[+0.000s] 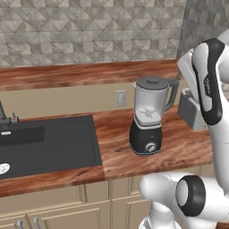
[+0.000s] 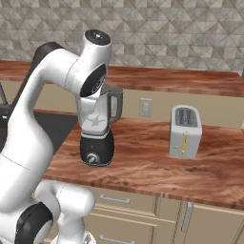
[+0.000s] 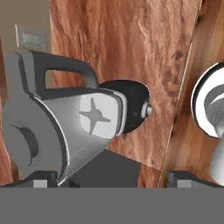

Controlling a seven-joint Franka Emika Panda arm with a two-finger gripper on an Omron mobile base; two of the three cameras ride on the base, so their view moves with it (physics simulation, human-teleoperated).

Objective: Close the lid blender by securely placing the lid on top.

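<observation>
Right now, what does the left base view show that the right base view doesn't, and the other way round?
The left base view alone shows most of the dark sink set into the counter left of the blender, and the lid sitting on top of the jar. The right base view alone shows the whole silver toaster standing apart to the blender's right; there the arm covers the top of the jar. Both show the blender upright on the wooden counter, its silver dial facing the cameras, and the wall outlet behind it.
</observation>
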